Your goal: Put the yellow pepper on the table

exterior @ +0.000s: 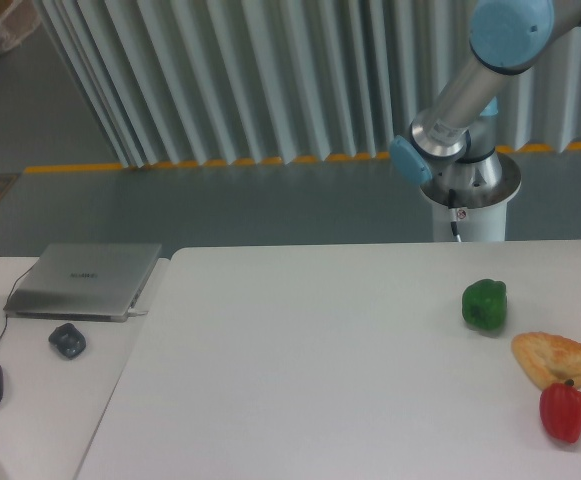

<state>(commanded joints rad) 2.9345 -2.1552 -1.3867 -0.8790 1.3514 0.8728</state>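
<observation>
Gripper out of frame, so can't tell if it's released, clenched or grasping anything. Only part of the arm [470, 85] shows, top right: silver tube link w/ pale blue rounded joint caps, rising from a white cylindrical base [467, 200] behind the table [300, 370]. Yellow pepper not visible anywhere in shot. Table is a wide flat white top, matte and smooth. On its right side: 1 glossy green pepper [485, 304], lobed and blocky; near it a golden, flaky-looking pastry wedge [558, 359]; just beside that, 1 shiny red pepper [564, 411] w/ dark stem. Left, on a narrower white desk [40, 390]: closed grey metal laptop [85, 279], 2 dark rounded mice [67, 340].
</observation>
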